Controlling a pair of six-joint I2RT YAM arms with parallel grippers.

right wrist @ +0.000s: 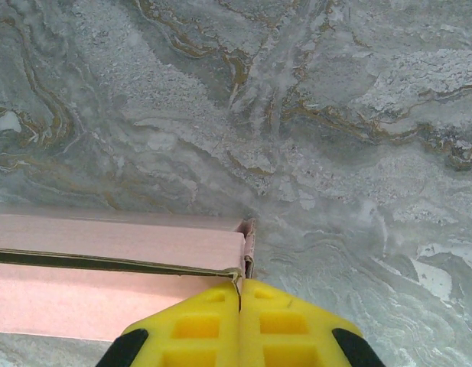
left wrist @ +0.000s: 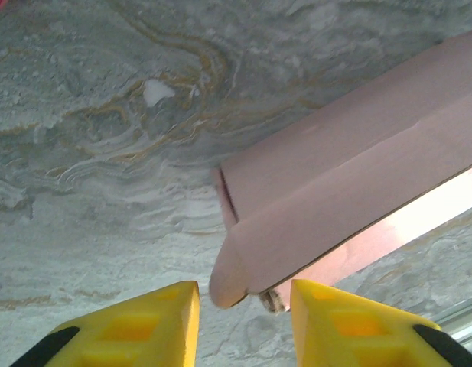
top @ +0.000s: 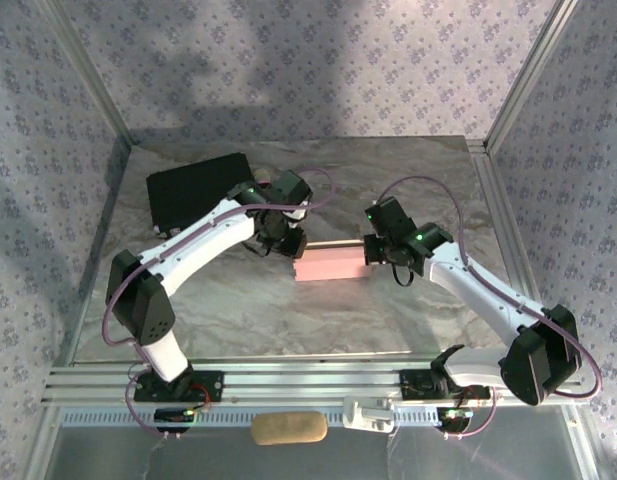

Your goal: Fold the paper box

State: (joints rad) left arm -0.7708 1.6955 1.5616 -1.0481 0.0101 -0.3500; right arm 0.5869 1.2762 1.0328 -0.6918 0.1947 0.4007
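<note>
Seemingly, right claw (right wrist: 240, 287) pinches an edge of the paper box (right wrist: 113, 245); left claw (left wrist: 245, 294) gapes empty.

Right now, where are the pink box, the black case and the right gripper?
paper box (top: 331, 266): top external view, middle of its pink face.
black case (top: 191, 190): top external view, middle of its top.
right gripper (right wrist: 240, 289): right wrist view, where its yellow fingertips meet.

Marbled table (top: 238, 320); paper box (top: 328, 265); perhaps case (top: 193, 190).
</note>
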